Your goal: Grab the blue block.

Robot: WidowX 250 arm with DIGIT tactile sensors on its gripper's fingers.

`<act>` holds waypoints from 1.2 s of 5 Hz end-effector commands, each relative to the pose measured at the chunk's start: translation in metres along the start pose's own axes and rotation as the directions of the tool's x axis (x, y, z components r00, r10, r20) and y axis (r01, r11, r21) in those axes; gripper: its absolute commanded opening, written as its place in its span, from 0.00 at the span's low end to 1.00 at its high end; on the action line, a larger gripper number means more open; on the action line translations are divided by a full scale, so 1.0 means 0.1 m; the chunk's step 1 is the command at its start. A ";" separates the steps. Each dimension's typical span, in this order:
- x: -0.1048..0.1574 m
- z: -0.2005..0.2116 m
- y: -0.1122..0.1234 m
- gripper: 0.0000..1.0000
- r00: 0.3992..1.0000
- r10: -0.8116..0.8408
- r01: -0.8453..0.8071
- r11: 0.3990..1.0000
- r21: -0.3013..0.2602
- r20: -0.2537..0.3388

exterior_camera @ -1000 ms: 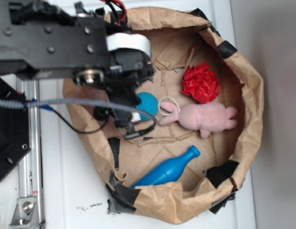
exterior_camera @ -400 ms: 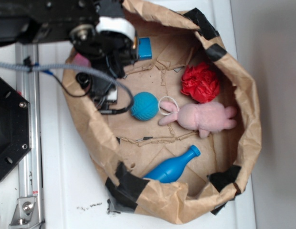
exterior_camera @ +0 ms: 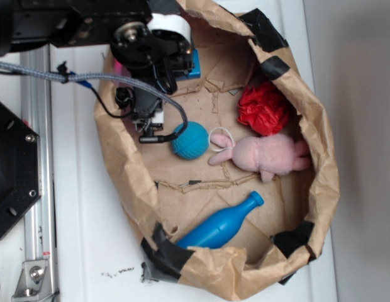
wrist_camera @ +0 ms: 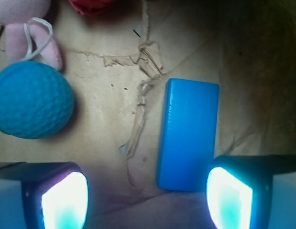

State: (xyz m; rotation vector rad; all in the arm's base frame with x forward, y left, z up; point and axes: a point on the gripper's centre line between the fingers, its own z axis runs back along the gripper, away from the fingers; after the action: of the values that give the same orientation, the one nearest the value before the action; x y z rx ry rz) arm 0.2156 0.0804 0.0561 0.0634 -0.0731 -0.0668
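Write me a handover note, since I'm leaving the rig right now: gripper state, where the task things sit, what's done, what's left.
Gripper: open, empty, low over the bag floor.
Blue block: lying flat on the paper bag floor, just ahead of the gripper, nearer one finger than centred between them.
Teal ball lies to the side, apart from the block.
Done: approach. Left: centre over the block, lower, close, lift.
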 end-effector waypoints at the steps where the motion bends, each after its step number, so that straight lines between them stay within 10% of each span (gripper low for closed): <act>1: 0.17 0.07 0.19 1.00 0.997 0.073 -0.074 0.996 0.042 0.033; 6: 0.37 -0.49 0.00 1.00 0.997 -0.027 0.025 0.999 -0.031 -0.078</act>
State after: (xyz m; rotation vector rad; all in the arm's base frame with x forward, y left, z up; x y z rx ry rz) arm 0.2526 0.0826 0.0113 0.0247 0.0146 -0.0683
